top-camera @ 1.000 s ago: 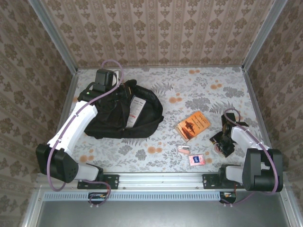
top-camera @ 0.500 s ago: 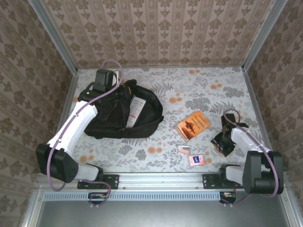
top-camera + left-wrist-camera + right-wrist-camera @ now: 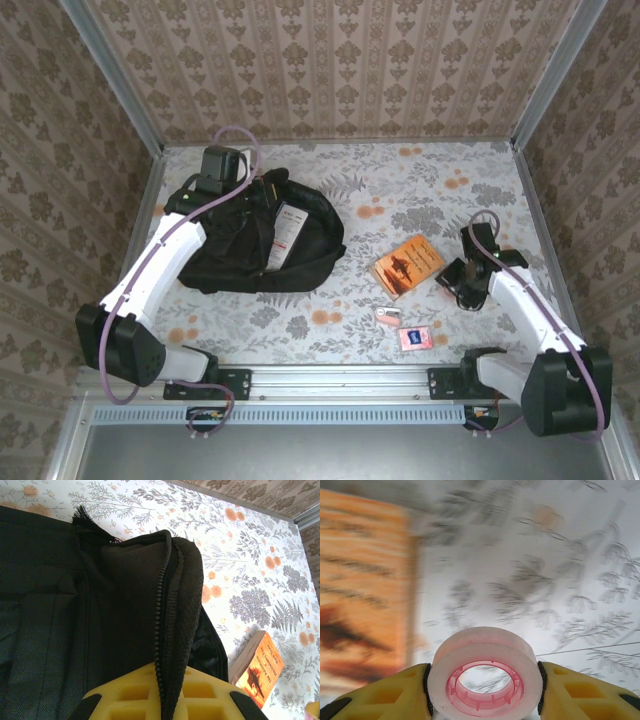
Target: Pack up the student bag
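Though the book (image 3: 365,580) blurs, the right hand (image 3: 485,685) grips a tape roll (image 3: 485,650).

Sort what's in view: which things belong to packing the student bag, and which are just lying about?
In the job:
large black soft fabric backpack, its zipper edge pinched by the left gripper
white tape roll with a pink core, held in the right gripper

Lying about, untouched (perhaps packed later):
orange paperback book
flat pink packet
small pink-and-white item

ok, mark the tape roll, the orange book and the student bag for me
tape roll (image 3: 485,641): right wrist view, top of its white ring.
orange book (image 3: 407,266): top external view, middle of the cover.
student bag (image 3: 318,238): top external view, black fabric right of the opening.
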